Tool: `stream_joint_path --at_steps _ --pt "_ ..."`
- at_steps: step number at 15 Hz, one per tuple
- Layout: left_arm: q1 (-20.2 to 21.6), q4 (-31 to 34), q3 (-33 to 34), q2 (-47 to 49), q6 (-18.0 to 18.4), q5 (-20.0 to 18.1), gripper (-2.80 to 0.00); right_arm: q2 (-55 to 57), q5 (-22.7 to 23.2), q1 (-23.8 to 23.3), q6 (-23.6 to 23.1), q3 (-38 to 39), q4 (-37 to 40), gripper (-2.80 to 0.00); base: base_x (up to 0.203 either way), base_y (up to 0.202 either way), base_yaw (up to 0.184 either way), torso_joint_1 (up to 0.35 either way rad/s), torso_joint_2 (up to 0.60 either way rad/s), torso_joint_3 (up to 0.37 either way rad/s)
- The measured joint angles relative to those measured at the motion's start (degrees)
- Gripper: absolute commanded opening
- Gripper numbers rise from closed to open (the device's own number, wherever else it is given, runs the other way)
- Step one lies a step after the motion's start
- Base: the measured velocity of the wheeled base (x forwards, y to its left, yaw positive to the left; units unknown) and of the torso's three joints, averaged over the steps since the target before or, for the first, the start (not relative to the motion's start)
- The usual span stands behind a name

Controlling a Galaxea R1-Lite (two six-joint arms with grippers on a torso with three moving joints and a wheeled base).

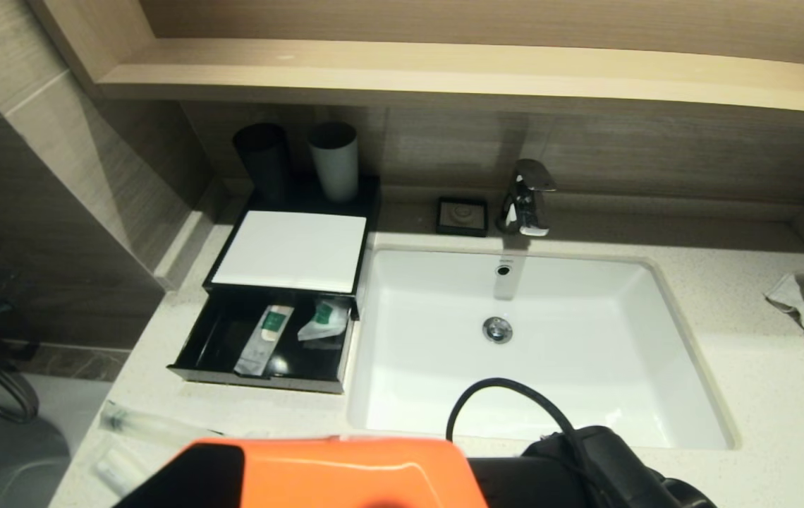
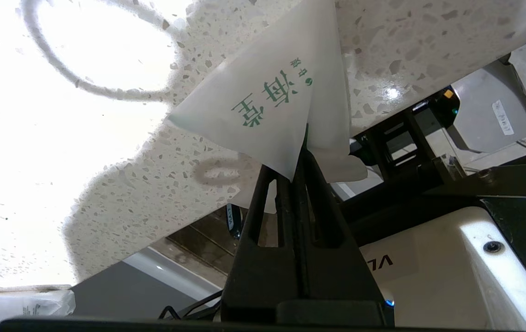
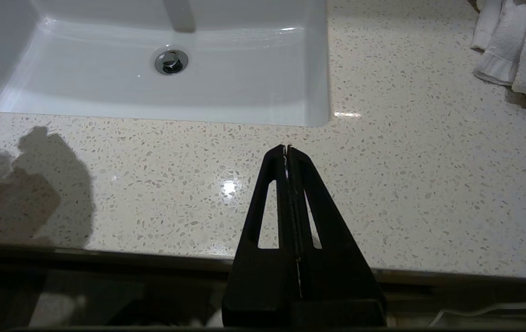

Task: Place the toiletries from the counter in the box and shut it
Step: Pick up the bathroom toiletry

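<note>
The box stands left of the basin, drawer open, two packets inside. The left claw pinches a white packet over the tabletop. The right claw is closed, empty.

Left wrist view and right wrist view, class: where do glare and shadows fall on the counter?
Left wrist view: the counter bleaches white beyond the packet that the left gripper pinches. Right wrist view: small highlight and dark shadow, right gripper closed.
</note>
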Motion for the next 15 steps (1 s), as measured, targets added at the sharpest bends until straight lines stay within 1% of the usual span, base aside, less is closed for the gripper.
stream_joint_path --at_steps 6,15 --pt "0.8 0.3 0.0 0.0 -0.3 0.1 -2.8 0.0 0.0 0.0 0.0 0.0 0.0 -2.8 0.0 0.0 0.0 0.0 0.0 0.0" --pt "7.1 0.0 0.0 -0.3 -0.4 0.8 -2.8 0.0 0.0 0.0 0.0 0.0 0.0 -2.8 0.0 0.0 0.0 0.0 0.0 0.0"
